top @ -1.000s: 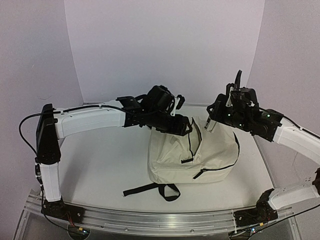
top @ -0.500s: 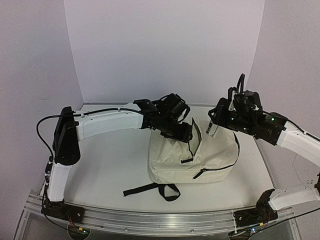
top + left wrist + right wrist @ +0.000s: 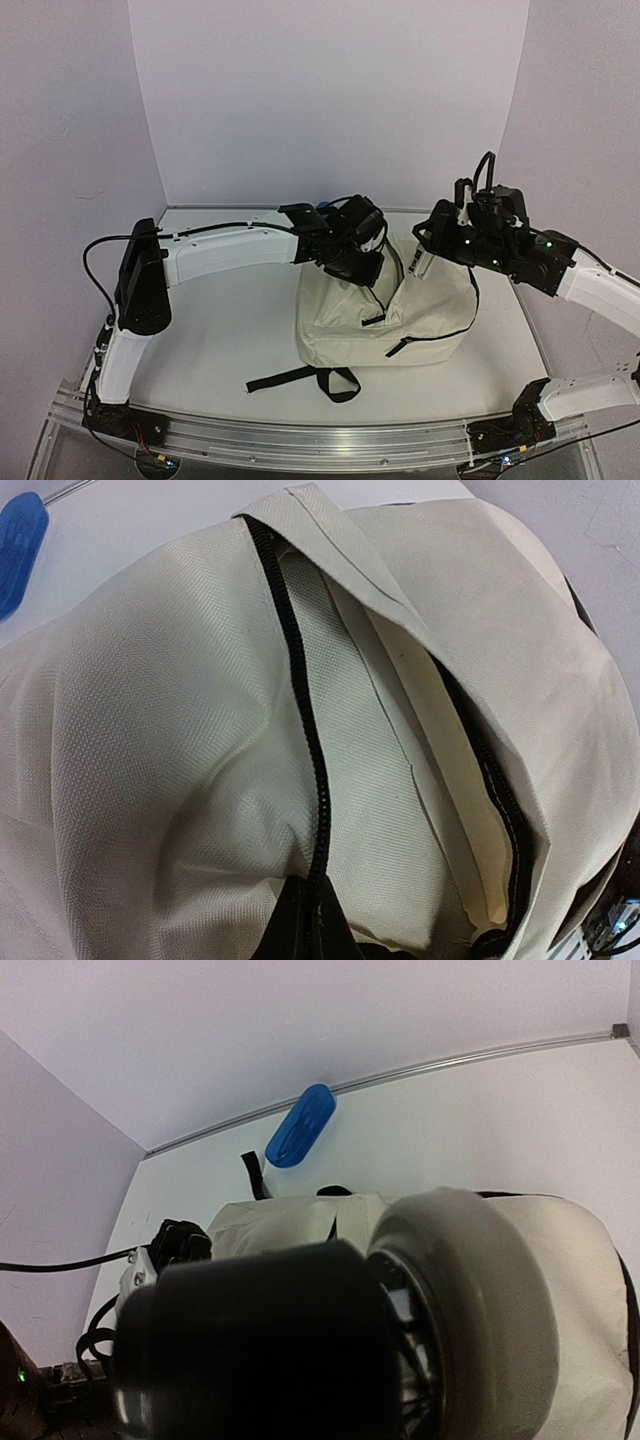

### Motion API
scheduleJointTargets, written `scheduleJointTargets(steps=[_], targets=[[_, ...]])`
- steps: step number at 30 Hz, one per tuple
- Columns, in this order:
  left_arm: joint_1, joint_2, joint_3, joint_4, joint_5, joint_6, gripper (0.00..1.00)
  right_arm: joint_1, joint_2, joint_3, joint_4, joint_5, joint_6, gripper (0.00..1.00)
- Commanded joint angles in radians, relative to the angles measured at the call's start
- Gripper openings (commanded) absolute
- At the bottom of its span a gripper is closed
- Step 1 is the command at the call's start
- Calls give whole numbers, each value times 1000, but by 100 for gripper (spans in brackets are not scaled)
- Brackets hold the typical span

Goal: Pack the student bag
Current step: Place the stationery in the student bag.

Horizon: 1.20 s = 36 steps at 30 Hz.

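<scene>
At the open pocket of the large cream fabric backpack (image 3: 350, 322) with black zippers sits the left end effector (image 3: 370, 268), and in the air above the backpack is the right end effector (image 3: 418, 262), grips impossible to tell, the backpack lying just right of the white worktop's (image 3: 220, 320) middle.

Cream student bag (image 3: 340, 320) with black zippers (image 3: 304, 710) and black straps (image 3: 300, 378), blue case (image 3: 300, 1125), white table (image 3: 220, 320)

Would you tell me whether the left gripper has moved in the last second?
Yes. The left gripper has shifted down and slightly nearer, away from the back edge of the table, over the student bag.
</scene>
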Motion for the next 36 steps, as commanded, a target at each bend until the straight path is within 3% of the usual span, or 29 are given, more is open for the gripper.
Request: scheduleJointTargets(steps=[1, 8, 15, 23, 36], targets=[[0, -67, -1, 52, -50, 8, 0, 1, 19, -4, 167, -98, 19, 0], [0, -183, -118, 158, -54, -4, 0, 0, 137, -1, 292, -93, 60, 0], [0, -196, -125, 153, -52, 1, 0, 5, 269, 25, 369, -12, 50, 0], [0, -228, -159, 177, -79, 26, 0, 24, 315, 29, 306, -37, 88, 0], [1, -242, -162, 221, -87, 66, 0, 70, 369, 54, 144, -230, 225, 0]])
